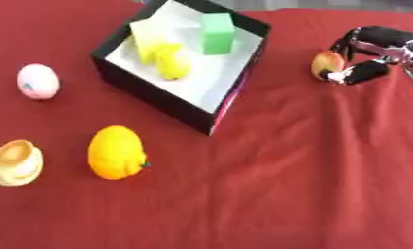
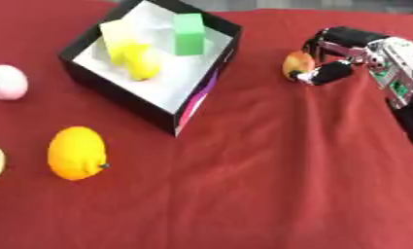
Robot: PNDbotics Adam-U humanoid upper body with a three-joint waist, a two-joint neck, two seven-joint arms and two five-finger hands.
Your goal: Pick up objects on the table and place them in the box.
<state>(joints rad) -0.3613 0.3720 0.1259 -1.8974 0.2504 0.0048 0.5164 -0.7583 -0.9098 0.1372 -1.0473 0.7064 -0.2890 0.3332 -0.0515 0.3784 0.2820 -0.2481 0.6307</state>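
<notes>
A black box (image 1: 163, 99) with a white inside stands at the upper middle of the red cloth. In it lie a green block (image 1: 217, 32), a pale yellow block (image 1: 147, 35) and a yellow rounded thing (image 1: 171, 62). To the box's right, my right hand (image 2: 341, 53) has its fingers and thumb curled around a small orange-red fruit (image 2: 297, 64) that sits low on the cloth. On the left lie a pink egg (image 1: 38, 81), an orange-yellow fruit (image 1: 116, 152) and a tan shell-like thing (image 1: 14, 163). My left hand shows in neither view.
The red cloth (image 1: 286, 194) covers the whole table and is wrinkled near the right side. My right forearm (image 2: 401, 87) runs down the right edge of the right eye view.
</notes>
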